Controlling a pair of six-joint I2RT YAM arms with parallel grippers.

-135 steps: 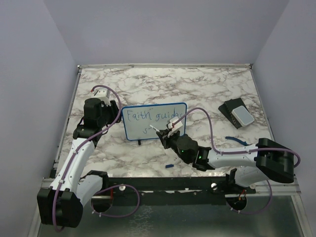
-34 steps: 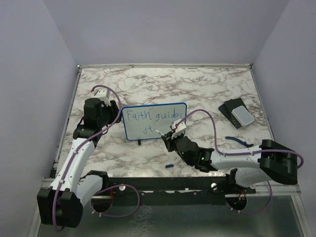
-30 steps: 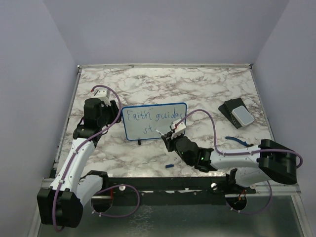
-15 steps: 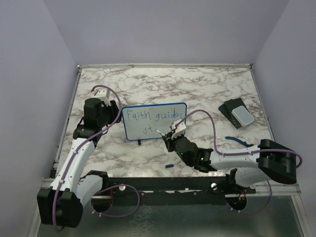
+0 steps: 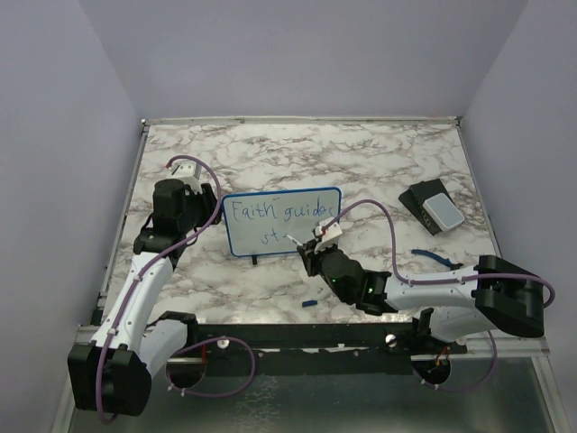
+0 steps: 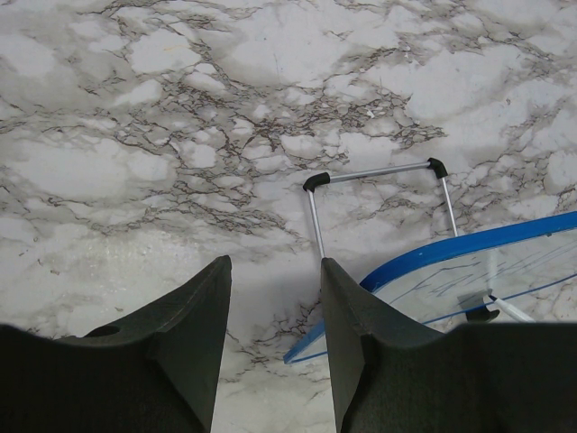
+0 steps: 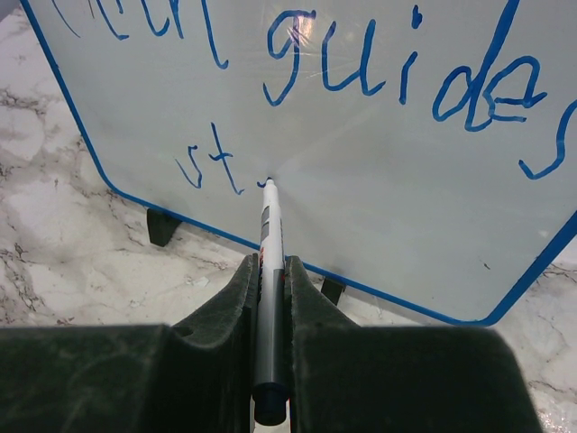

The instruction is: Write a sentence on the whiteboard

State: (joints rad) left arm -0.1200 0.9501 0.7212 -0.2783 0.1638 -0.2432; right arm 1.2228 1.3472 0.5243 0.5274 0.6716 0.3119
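Near the middle of the top view, a little left of centre, the whiteboard (image 5: 281,221) stands upright on the marbled bench (image 5: 361,162) on two small black feet, its face toward the lower edge of the frame. On it the sentence (image 5: 281,213) in blue ink reads "Faith guides" on the upper line, with "st" below.

The right tool (image 7: 270,263) is clenched on a marker (image 7: 268,221), whose tip touches the board just right of the "t". In the right wrist view the marker runs straight up between the two dark fingers (image 7: 239,298).

The left tool (image 6: 272,271) sits at the board's left end, beside it. It is released: its fingers stand apart with marble and the board's blue corner showing between them. Its view shows the board's blue frame at lower right and a wire leg (image 6: 379,176) resting on the bench.

At the right of the top view a dark block with a pale grey pad (image 5: 433,207) lies well apart from the board. A thin blue object (image 5: 431,257) lies below it, and a small blue piece (image 5: 308,303) lies below the board.
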